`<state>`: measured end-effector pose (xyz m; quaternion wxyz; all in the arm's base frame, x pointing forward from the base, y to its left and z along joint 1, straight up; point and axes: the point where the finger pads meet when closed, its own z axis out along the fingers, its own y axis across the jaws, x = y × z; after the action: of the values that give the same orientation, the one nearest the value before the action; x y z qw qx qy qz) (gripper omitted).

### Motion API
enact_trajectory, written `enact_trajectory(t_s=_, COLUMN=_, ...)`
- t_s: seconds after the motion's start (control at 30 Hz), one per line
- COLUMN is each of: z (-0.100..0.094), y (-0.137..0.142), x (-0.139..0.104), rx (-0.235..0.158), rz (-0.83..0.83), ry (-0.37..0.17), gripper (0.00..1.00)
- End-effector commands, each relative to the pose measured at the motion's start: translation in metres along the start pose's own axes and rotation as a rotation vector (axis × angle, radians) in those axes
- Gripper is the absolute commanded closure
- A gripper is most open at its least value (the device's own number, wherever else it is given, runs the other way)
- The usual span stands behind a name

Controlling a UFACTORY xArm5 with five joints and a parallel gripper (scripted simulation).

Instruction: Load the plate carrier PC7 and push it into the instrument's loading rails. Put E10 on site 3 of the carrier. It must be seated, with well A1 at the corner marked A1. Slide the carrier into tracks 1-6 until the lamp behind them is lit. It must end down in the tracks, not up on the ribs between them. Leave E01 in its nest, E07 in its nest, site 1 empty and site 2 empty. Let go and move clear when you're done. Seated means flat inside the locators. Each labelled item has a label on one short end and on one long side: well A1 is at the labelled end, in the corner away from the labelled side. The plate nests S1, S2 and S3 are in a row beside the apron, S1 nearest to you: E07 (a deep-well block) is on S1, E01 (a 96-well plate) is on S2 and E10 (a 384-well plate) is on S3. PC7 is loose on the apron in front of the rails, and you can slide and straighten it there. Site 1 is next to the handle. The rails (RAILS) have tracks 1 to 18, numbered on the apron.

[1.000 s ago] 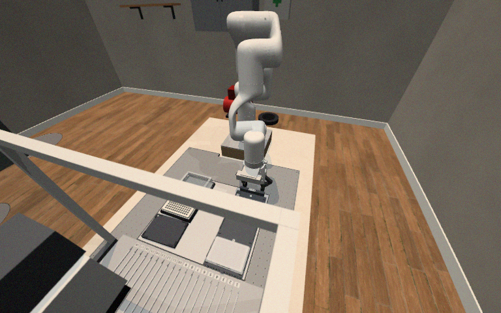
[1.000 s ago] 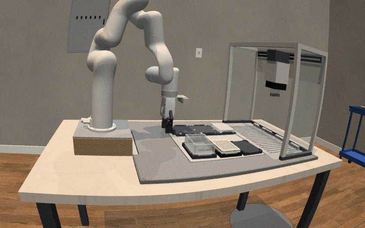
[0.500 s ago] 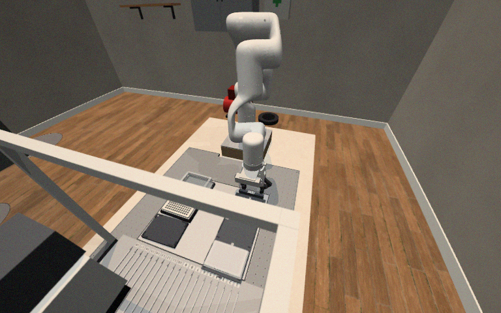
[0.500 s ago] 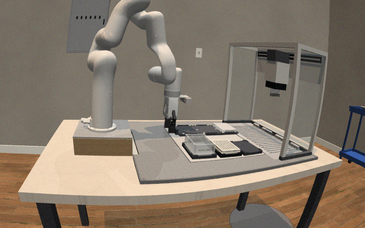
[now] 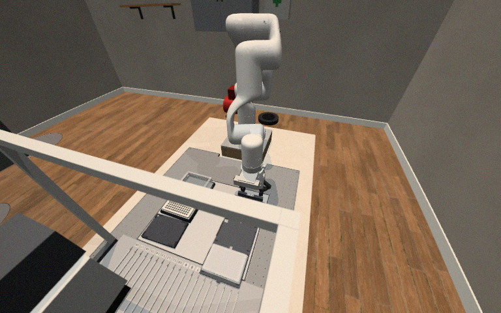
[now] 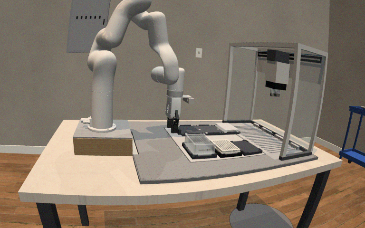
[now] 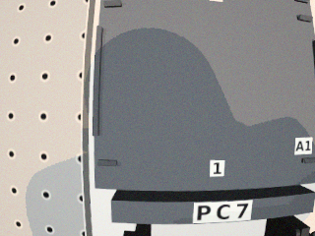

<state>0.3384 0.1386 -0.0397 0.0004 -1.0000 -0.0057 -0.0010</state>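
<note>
Gripper (image 6: 173, 124): standing wide open at the handle end of carrier PC7 (image 6: 200, 129), gripping nothing; whether the fingers are touching the handle cannot be told.

Carrier PC7: lying on the apron (image 5: 201, 236) before the rails (image 6: 258, 135), site 1 showing bare in the wrist view, label PC7 (image 7: 222, 211) facing the camera.

E10 (image 6: 225, 127): sitting as a white plate on the carrier's far end, toward the rails.

E07 (image 6: 199, 143), E01 (image 6: 225, 146): resting on their nests; the third nest (image 6: 246, 147) lying dark and bare beside them.

Surface: a pale table (image 6: 80, 174) carrying a grey perforated deck (image 6: 161, 166); an open instrument frame (image 6: 293, 88) standing over the rails.

Room: wooden floor, grey walls, a blue cart (image 6: 350, 126) at the side.

Arm: rising from a block-mounted base (image 6: 102, 145), arching over, wrist pointing straight down.
</note>
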Motion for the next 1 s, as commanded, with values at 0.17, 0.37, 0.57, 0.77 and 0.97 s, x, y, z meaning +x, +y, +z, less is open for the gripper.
enact_trajectory(t_s=0.17, z=-0.001, y=-0.001, x=0.010, rx=0.001, rz=0.000, ry=0.003, gripper=0.19)
enact_trajectory(t_s=0.37, z=-0.001, y=-0.001, x=0.014, rx=0.001, rz=0.000, ry=0.003, gripper=0.19)
enact_trajectory(t_s=0.57, z=-0.001, y=-0.001, x=0.020, rx=0.001, rz=0.000, ry=0.003, gripper=0.19)
enact_trajectory(t_s=0.77, z=-0.001, y=0.000, x=0.026, rx=0.001, rz=0.000, ry=0.004, gripper=0.19)
enact_trajectory(t_s=0.97, z=-0.001, y=0.000, x=0.030, rx=0.001, rz=0.000, ry=0.004, gripper=0.19)
